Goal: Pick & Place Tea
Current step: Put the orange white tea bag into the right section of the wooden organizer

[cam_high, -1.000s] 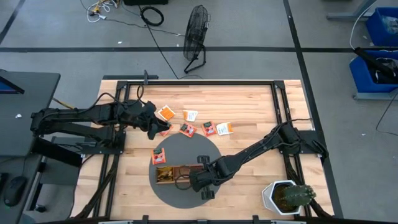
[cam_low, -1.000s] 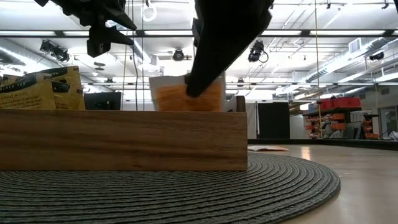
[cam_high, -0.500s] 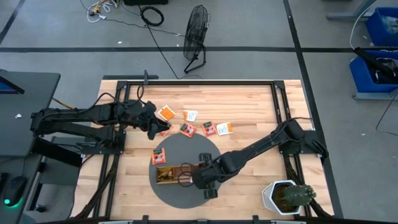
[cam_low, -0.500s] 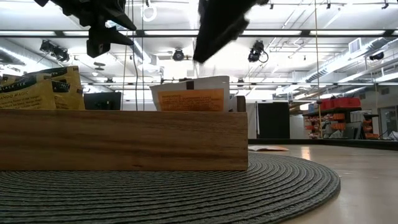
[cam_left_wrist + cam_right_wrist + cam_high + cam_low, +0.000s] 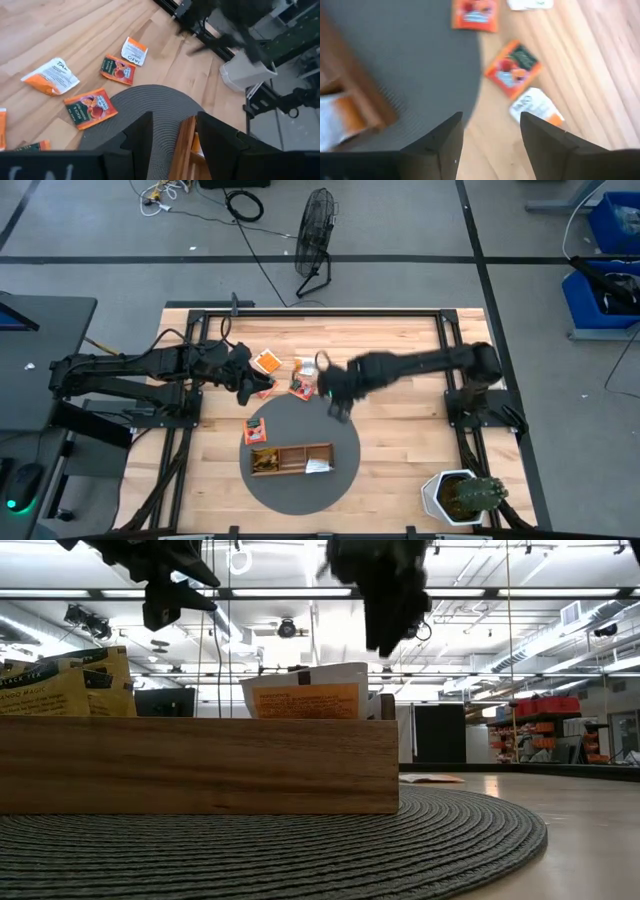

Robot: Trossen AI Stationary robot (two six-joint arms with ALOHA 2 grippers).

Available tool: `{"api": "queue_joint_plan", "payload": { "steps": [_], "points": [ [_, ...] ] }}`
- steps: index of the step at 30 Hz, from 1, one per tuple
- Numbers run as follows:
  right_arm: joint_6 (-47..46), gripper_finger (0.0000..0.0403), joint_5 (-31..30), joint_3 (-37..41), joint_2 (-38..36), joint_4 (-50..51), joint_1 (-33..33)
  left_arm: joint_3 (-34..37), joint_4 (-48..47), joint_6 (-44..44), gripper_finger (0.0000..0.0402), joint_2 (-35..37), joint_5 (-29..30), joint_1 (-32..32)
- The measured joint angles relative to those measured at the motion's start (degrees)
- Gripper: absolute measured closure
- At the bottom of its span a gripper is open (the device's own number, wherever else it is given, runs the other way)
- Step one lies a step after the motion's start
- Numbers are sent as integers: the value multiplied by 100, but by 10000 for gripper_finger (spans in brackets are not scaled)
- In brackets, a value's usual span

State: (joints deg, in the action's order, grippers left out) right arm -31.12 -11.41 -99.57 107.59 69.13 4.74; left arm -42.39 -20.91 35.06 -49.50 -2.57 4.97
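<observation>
Right gripper point(image 5: 335, 392) jaws released, empty, above sachets point(image 5: 514, 68); low view shows sachet point(image 5: 307, 700) standing in tray point(image 5: 200, 765).

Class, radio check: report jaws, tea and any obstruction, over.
Right gripper open, empty, above loose tea sachets. Left gripper open, empty, waiting near mat. Sachet sits in tray. Nothing blocking.

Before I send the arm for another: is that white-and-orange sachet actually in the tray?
In. The sachet stands inside the wooden tray, sticking above its wall, at its end compartment.
</observation>
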Motion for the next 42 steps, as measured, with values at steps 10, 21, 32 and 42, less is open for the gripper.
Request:
{"api": "queue_joint_plan", "payload": {
  "steps": [10, 21, 32, 42],
  "points": [
    [-518, 202, 348, 460, 47, 493, -1645, 0, 0, -644, 243, 0, -47, 309],
    [-1373, 202, 1180, 2062, 29, -684, -1890, 0, -44, -1005, 243, 2, -216, 522],
    [-897, 209, 1450, 3317, 26, -2066, -2202, 0, 138, -791, 243, 2, -173, 520],
    [97, 309, 1702, 3727, -33, -2701, -2324, 0, 818, -112, 243, 2, -139, 520]
  ]
}}
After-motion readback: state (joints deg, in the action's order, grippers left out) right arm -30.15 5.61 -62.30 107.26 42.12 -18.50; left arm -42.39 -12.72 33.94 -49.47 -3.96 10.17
